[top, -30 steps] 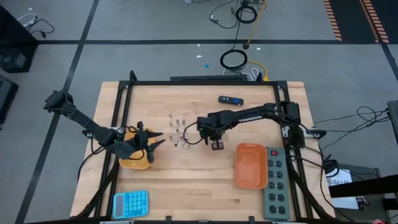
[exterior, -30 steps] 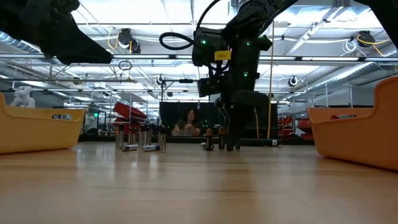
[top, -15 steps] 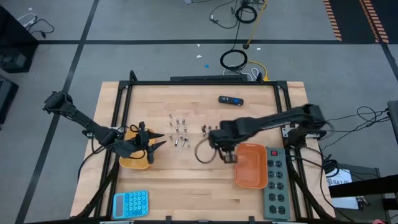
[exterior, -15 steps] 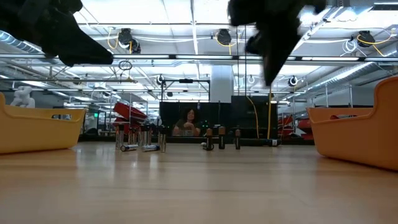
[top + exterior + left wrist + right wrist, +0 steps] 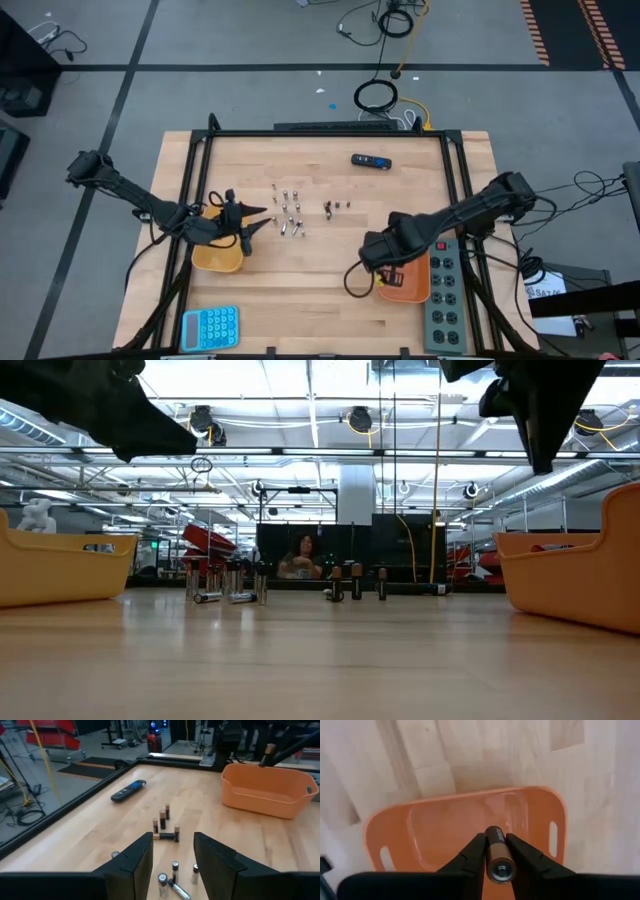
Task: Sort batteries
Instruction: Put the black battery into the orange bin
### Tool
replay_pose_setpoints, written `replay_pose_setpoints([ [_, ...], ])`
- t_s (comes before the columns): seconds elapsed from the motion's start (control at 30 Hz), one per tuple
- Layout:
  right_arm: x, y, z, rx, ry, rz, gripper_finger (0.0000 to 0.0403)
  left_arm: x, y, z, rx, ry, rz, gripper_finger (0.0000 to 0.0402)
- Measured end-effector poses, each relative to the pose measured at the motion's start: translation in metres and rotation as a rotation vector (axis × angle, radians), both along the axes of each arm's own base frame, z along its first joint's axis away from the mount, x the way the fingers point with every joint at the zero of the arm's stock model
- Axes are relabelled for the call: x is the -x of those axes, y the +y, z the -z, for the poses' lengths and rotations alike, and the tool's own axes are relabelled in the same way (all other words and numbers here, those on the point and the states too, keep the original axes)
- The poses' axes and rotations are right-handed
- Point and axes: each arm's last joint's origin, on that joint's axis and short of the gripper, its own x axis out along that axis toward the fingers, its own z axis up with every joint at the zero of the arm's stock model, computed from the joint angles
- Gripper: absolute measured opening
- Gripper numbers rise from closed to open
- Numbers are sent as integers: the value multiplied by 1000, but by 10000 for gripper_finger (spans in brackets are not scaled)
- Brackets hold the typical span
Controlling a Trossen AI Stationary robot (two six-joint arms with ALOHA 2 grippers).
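Observation:
Above the orange tray (image 5: 445, 825) my right gripper (image 5: 497, 851) hangs pointing down, shut on a dark battery (image 5: 497, 857). The left wrist view also shows this battery (image 5: 270, 751) over the tray (image 5: 265, 787). Silvery batteries (image 5: 288, 210) and a few dark batteries (image 5: 335, 207) stand or lie on the table's middle. My left gripper (image 5: 255, 222) is open over the yellow tray (image 5: 215, 258), pointing at the silvery batteries (image 5: 172, 877). My right gripper pinches the dark battery's side wall (image 5: 496, 840) between its two fingers (image 5: 472, 852). The fingers come from above and point down. The battery runs along the fingers, one end up toward the camera, lifted clear above the orange tray's hollow.
A black-and-blue remote (image 5: 370, 160) lies near the far edge. A blue calculator (image 5: 210, 327) sits at the near left, a grey power strip (image 5: 443, 295) right of the orange tray (image 5: 415, 290). Bare wood lies between the trays.
My right gripper has left the group of dark batteries with one battery, risen, and swung toward the table's near right to above the orange tray, rolling its wrist on the way. The other batteries stay where they were.

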Motion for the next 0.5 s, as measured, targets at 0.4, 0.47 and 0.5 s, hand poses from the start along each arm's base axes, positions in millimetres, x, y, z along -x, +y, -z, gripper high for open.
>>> replay_pose_setpoints([
  [0.4, 14, 10, 22, 17, 85, 81, 184, -2, -5, 4, 73, 18, 87, 153],
  [0.47, 14, 9, 35, 0, 80, 80, 186, -3, -8, 5, 83, 17, 96, 153],
  [0.5, 14, 8, 43, -3, 77, 74, 186, -3, -10, 6, 90, 19, 101, 153],
])
